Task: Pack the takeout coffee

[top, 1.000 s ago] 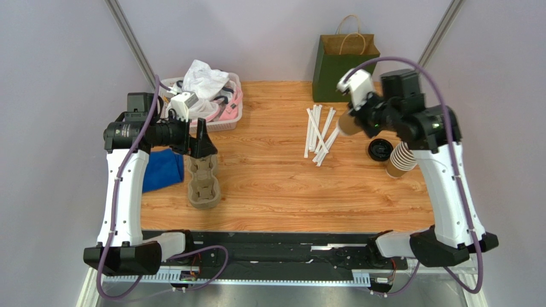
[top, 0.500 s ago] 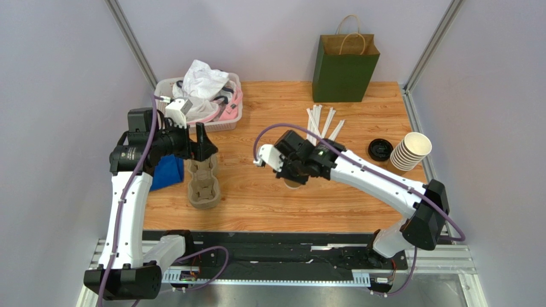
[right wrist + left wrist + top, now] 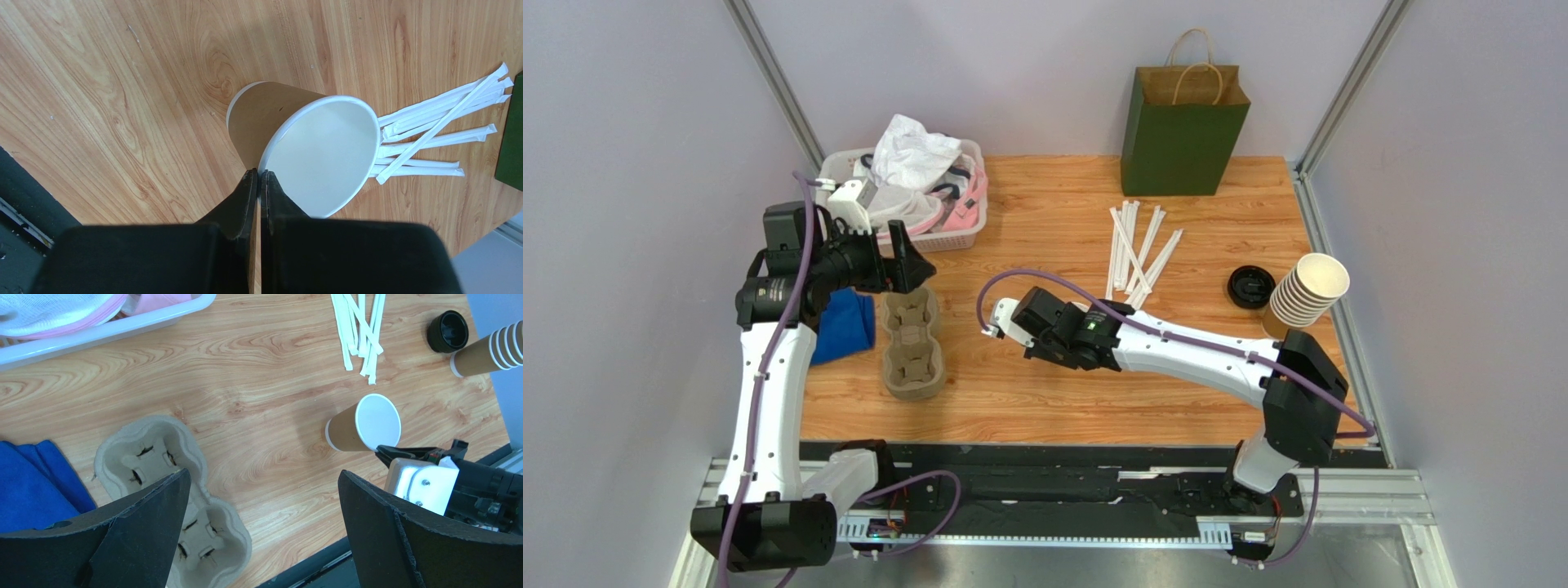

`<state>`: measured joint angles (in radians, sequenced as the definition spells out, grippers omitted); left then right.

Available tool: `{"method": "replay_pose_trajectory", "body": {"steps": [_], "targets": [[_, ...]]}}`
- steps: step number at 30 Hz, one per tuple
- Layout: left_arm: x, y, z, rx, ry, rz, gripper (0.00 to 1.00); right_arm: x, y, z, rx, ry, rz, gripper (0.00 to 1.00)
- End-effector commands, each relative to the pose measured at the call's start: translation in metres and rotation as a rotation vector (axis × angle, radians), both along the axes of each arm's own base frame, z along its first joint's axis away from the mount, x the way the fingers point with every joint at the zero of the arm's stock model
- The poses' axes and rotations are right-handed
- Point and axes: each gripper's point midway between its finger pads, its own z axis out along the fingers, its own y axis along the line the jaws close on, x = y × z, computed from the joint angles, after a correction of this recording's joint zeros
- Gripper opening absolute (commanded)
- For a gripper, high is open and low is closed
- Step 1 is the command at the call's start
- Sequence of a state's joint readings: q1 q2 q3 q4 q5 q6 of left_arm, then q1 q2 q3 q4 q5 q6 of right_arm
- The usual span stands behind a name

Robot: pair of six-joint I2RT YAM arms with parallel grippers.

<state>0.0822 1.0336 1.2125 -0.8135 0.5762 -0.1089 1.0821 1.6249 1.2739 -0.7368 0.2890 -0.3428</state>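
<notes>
The right claw (image 3: 258, 174) is clenched on the white rim of the lidless brown kraft-paper cup (image 3: 270, 119), whose base rests on the wooden desk (image 3: 123, 92) near the wrapped white straws (image 3: 442, 131); the left claw (image 3: 263, 473) hangs released by the grey-brown moulded-pulp carrier (image 3: 141, 456).

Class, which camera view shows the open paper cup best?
The right wrist view: the cup is large and near, its rim pinched by the right gripper. The left wrist view shows it small but whole. In the top view the right arm hides it.
</notes>
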Motion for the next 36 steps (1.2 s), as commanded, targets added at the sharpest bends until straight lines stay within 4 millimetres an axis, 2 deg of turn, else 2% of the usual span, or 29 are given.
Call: {"method": "replay_pose_trajectory", "body": {"steps": [1, 2, 6, 9, 10, 11, 13, 14, 15, 17, 18, 20, 21, 23, 24, 26, 27, 29, 30, 34, 36], "targets": [[0.009, -0.001, 0.011, -0.026, -0.042, 0.002, 0.99, 0.005, 0.008, 0.0, 0.016, -0.06, -0.034, 0.04], [0.009, -0.001, 0.011, -0.026, -0.04, 0.003, 0.99, 0.004, 0.007, -0.002, 0.011, -0.058, -0.037, 0.06], [0.011, 0.0, 0.011, -0.024, -0.041, 0.0, 0.99, -0.003, 0.007, -0.004, 0.019, -0.029, -0.032, 0.33], [0.01, 0.001, 0.011, -0.012, -0.045, 0.001, 0.99, -0.008, 0.01, 0.003, 0.039, 0.002, -0.027, 0.49], [0.01, 0.001, 0.012, -0.01, -0.047, 0.0, 0.99, -0.012, 0.009, 0.005, 0.039, 0.018, -0.021, 0.5], [0.009, 0.0, 0.013, -0.012, -0.048, -0.004, 0.99, -0.011, 0.012, 0.017, 0.062, 0.013, -0.02, 0.53], [0.008, 0.0, 0.015, -0.009, -0.052, -0.011, 0.99, -0.015, 0.009, 0.028, 0.081, 0.045, -0.005, 0.59], [0.007, -0.001, 0.016, -0.007, -0.059, -0.021, 0.99, -0.013, 0.01, 0.051, 0.141, 0.039, -0.004, 0.61], [0.006, -0.002, 0.018, -0.005, -0.066, -0.028, 0.99, -0.008, -0.001, 0.057, 0.15, 0.06, -0.029, 0.66], [0.006, -0.002, 0.021, 0.0, -0.083, -0.038, 0.99, -0.007, -0.011, 0.082, 0.228, 0.1, -0.042, 0.7], [0.005, -0.002, 0.021, 0.005, -0.09, -0.039, 0.99, 0.008, -0.029, 0.096, 0.249, 0.105, -0.106, 0.71], [0.006, -0.001, 0.023, 0.011, -0.106, -0.04, 0.99, 0.023, -0.052, 0.108, 0.284, 0.12, -0.184, 0.71], [0.006, -0.001, 0.025, 0.012, -0.117, -0.04, 0.99, 0.043, -0.084, 0.116, 0.291, 0.115, -0.292, 0.7], [0.006, -0.003, 0.026, 0.007, -0.131, -0.046, 0.99, 0.06, -0.115, 0.117, 0.302, 0.129, -0.398, 0.63], [0.008, -0.003, 0.026, 0.003, -0.134, -0.048, 0.99, 0.074, -0.147, 0.115, 0.311, 0.147, -0.5, 0.62], [0.008, -0.006, 0.027, -0.011, -0.135, -0.058, 0.99, 0.086, -0.177, 0.111, 0.308, 0.158, -0.599, 0.57], [0.009, -0.006, 0.026, -0.013, -0.134, -0.058, 0.99, 0.095, -0.203, 0.103, 0.293, 0.175, -0.685, 0.56], [0.01, -0.007, 0.025, -0.019, -0.132, -0.061, 0.99, 0.102, -0.227, 0.094, 0.271, 0.187, -0.758, 0.51], [0.011, -0.007, 0.025, -0.023, -0.135, -0.062, 0.99, 0.106, -0.246, 0.089, 0.254, 0.19, -0.812, 0.5], [0.011, -0.009, 0.023, -0.037, -0.131, -0.067, 0.99, 0.116, -0.278, 0.058, 0.157, 0.237, -0.903, 0.47], [0.012, -0.009, 0.024, -0.037, -0.135, -0.065, 0.99, 0.12, -0.287, 0.051, 0.126, 0.243, -0.923, 0.45]]}}
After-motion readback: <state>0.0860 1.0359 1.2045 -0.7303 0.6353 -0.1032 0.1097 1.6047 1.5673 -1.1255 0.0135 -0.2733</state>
